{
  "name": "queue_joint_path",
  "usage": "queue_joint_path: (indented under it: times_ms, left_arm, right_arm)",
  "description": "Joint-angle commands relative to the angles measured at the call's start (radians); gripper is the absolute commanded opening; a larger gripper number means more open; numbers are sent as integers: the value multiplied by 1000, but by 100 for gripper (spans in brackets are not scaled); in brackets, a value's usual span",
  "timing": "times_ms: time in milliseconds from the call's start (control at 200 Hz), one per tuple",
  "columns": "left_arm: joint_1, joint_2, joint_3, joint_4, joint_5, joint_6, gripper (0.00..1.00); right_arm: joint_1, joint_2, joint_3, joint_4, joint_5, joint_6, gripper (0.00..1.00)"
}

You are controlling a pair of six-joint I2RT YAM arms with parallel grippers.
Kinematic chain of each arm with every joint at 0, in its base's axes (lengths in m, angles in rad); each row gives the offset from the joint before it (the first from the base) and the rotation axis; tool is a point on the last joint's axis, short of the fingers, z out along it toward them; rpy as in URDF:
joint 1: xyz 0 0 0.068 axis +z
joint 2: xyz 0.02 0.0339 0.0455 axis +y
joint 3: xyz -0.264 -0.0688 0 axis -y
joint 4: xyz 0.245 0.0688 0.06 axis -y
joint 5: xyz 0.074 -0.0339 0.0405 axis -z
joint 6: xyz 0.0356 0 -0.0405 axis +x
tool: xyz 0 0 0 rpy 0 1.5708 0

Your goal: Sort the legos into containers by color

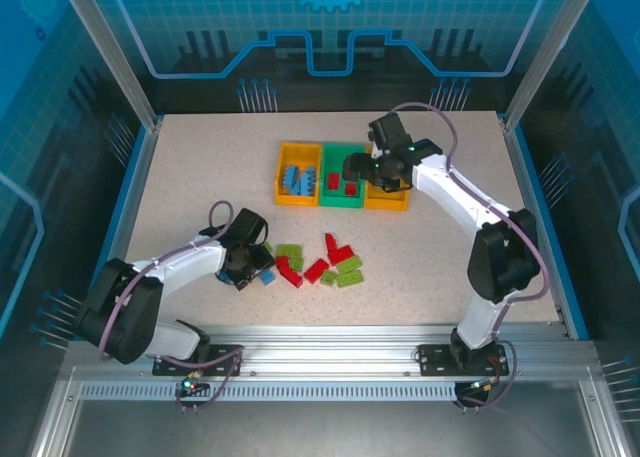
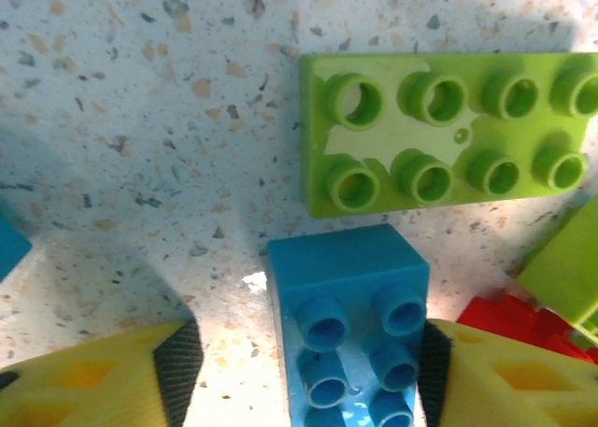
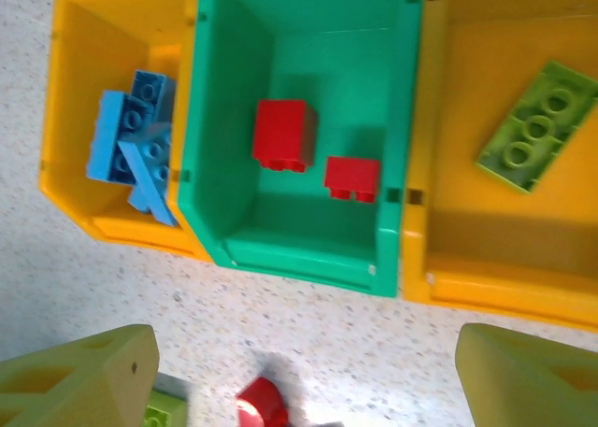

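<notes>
Blue brick (image 2: 350,324) lies on the table (image 2: 140,119) between the left gripper's (image 2: 308,362) jaws. One pad touches its side and the other stands off, so they straddle it without pinching yet. The grip will go best, I judge, if both pads meet flat sides squarely, then lift straight up, clear of the green brick (image 2: 448,133) just beyond. It belongs in the orange-yellow bin (image 3: 75,81) holding blues. The right gripper (image 3: 308,371) hangs spread and empty above the containers (image 3: 308,259).
</notes>
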Motion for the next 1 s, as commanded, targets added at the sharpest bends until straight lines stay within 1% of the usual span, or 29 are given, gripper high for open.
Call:
queue_joint_path:
  times_ms: [0, 170, 225, 345, 440, 550, 630, 745, 810, 915, 995]
  left_arm:
    - [-10, 52, 5, 88, 2, 26, 56]
    - [-11, 29, -2, 96, -23, 20, 33]
    - [-11, 24, -1, 97, -22, 21, 29]
    - [-11, 3, 13, 80, -21, 26, 25]
    - [-12, -47, 47, 38, -41, 34, 25]
    - [-9, -110, 147, -27, -110, 78, 26]
    - [3, -110, 251, -45, -140, 138, 27]
    - [47, -1, 429, -35, -94, 238, 28]
    - [64, 91, 551, -22, -57, 310, 28]
    - [78, 255, 736, -14, -34, 422, 29]
    - [98, 378, 870, -7, 20, 464, 29]
  right_arm:
    - [-20, -86, -94, -8, 69, -56, 85]
    - [-43, -177, -241, 17, 91, -66, 85]
    - [-47, -197, -271, 16, 98, -70, 85]
    - [-54, -224, -306, -1, 111, -78, 85]
    - [-52, -246, -342, 1, 104, -85, 85]
    - [-17, -282, -410, 27, 111, -93, 84]
    - [24, -297, -457, 39, 134, -85, 84]
    - [76, -298, -514, 63, 135, -55, 84]
    - [104, -290, -530, 69, 125, -42, 84]
    - [146, -270, -538, 68, 107, -10, 84]
    - [192, -250, -536, 81, 92, -8, 84]
